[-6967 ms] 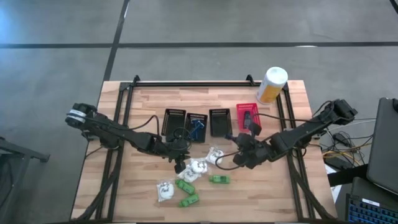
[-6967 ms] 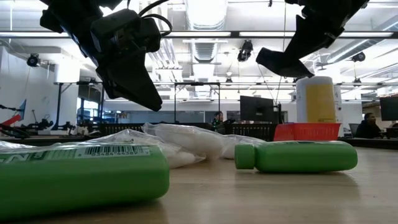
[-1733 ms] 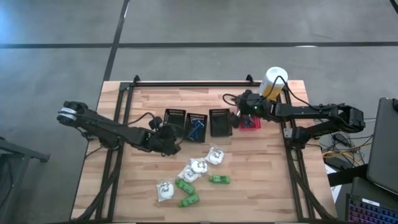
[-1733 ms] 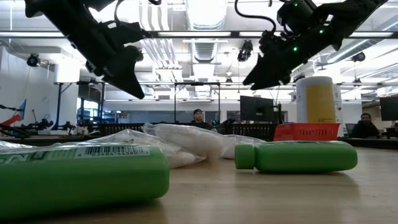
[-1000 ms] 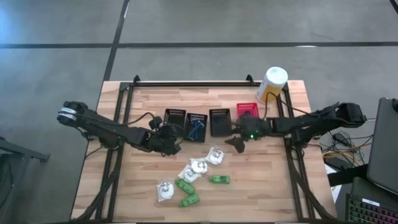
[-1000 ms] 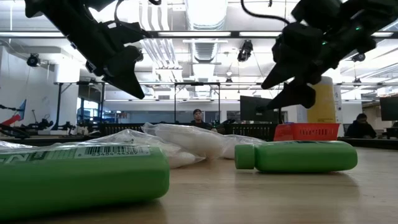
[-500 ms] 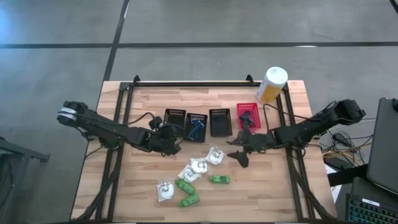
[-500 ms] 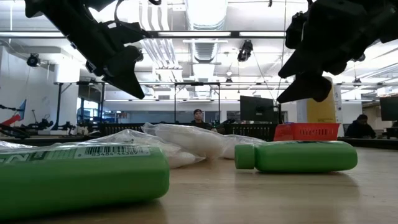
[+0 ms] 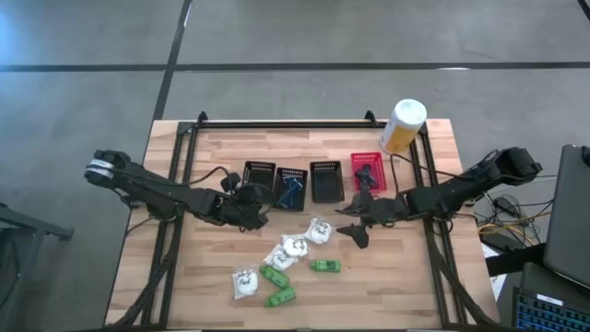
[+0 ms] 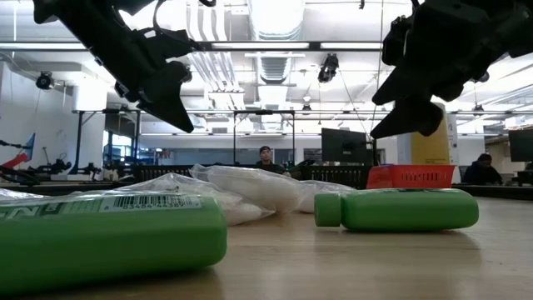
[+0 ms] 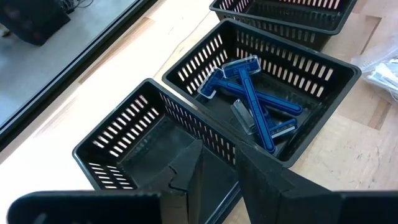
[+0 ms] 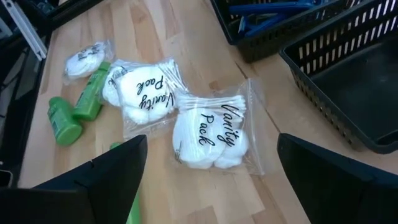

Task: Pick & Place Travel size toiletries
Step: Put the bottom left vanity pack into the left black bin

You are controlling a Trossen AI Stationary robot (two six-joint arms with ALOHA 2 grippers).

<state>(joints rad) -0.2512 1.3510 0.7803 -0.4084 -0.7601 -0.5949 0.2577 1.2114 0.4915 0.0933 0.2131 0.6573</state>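
Observation:
The travel size toiletries lie loose on the wooden table: white clear-wrapped packs [image 9: 320, 231], [image 9: 293, 247], [image 9: 244, 281] and green bottles [image 9: 324, 266], [image 9: 275, 277], [image 9: 281, 297]. My right gripper [image 9: 349, 225] hangs open just right of the nearest white pack [image 12: 211, 134], which shows between its wide-spread fingers in the right wrist view; it touches nothing. My left gripper [image 9: 256, 210] hovers over the near edge of the leftmost black basket [image 11: 149, 155]. Its fingers stand a narrow gap apart with nothing between them.
Three black baskets [image 9: 259, 180], [image 9: 293, 184], [image 9: 325, 180] and a red one [image 9: 367, 171] stand in a row at mid-table. The second black basket holds blue razors [image 11: 252, 102]. A white-and-yellow canister [image 9: 403, 124] stands at the far right corner.
My right gripper has swung from beside the red basket toward the table's near edge, ending next to the white pack, and has kept still for the last half second. The toiletries have not moved.

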